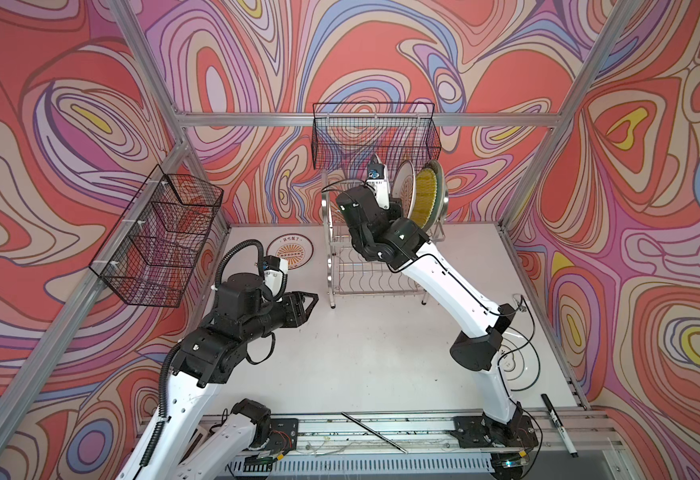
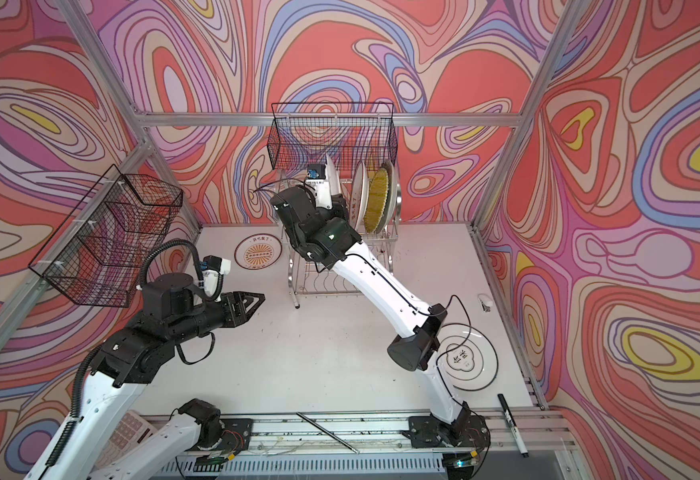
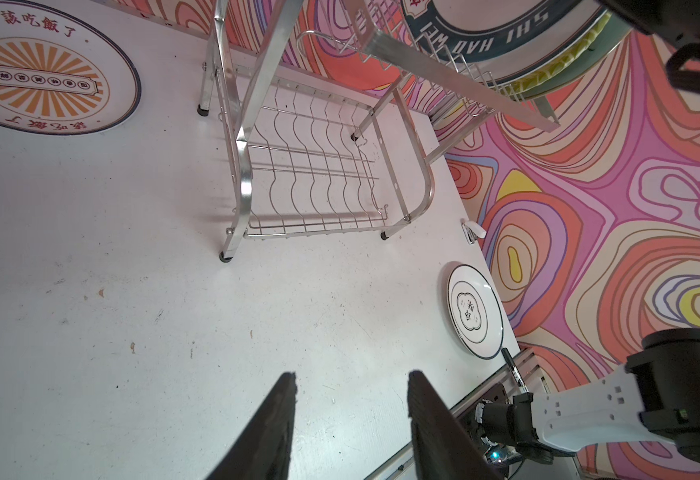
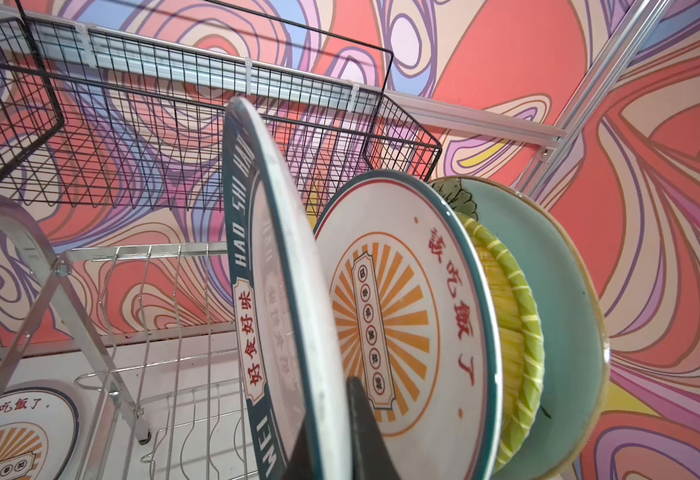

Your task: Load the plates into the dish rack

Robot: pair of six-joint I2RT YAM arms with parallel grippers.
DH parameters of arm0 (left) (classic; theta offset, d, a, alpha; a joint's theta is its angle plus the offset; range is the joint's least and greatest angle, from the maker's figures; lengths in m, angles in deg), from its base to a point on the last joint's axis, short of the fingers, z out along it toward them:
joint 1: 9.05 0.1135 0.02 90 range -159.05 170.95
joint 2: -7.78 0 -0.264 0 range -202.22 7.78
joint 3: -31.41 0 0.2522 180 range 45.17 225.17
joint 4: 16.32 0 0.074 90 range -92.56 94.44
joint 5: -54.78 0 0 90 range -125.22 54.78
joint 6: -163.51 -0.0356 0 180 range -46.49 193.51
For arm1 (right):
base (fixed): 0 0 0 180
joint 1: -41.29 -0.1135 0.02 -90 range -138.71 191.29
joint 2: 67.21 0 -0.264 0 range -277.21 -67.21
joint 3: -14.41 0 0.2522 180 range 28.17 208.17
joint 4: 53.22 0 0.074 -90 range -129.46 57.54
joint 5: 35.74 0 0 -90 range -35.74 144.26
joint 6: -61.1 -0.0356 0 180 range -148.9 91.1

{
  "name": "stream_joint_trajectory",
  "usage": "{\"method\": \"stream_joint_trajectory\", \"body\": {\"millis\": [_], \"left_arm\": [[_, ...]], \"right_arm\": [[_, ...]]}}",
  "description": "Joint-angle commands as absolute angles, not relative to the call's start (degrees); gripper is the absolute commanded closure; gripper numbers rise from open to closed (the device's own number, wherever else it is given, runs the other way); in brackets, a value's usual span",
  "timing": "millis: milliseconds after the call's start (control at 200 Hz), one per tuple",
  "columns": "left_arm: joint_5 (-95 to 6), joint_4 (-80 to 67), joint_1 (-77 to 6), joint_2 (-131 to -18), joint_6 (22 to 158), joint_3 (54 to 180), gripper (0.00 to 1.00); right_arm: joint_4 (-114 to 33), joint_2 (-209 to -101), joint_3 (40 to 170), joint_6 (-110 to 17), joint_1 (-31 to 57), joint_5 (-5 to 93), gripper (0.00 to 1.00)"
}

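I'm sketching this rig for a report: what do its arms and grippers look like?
Both arms, left arm and right arm, have white shells and black joints. A black ribbed hose loops along the left; thin black cables run along the right. The left gripper has black, tapered fingers.

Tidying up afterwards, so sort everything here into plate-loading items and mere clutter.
Job: dish rack; green-lettered plate in right gripper; racked sunburst plate; yellow woven plate; aqua plate; loose sunburst plate and black-ringed plate, on the table.
Clutter: marker; metal rod; back mesh basket; side mesh basket; calculator.
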State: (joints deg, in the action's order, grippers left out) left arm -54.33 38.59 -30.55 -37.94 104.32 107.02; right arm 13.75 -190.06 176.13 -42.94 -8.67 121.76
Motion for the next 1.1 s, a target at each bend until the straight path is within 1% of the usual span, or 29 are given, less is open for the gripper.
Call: {"method": "stream_joint_trajectory", "body": {"millis": [0, 761, 1097], "left_arm": [[-54.98, 40.34, -30.93, -37.41, 102.57, 107.49, 0.53], [-56.62, 40.74, -30.89, -38.4, 101.2, 107.85, 0.52], [-56.42, 41.38, -30.91, -38.1, 101.02, 107.93, 0.52]], "right_arm": [[13.87, -191.02, 176.44, -45.62, -8.97, 123.34, 1.0], [17.77, -192.42, 176.62, -49.46, -8.91, 125.71, 1.0], [18.13, -193.03, 176.54, -50.11, -8.98, 123.35, 1.0]]}}
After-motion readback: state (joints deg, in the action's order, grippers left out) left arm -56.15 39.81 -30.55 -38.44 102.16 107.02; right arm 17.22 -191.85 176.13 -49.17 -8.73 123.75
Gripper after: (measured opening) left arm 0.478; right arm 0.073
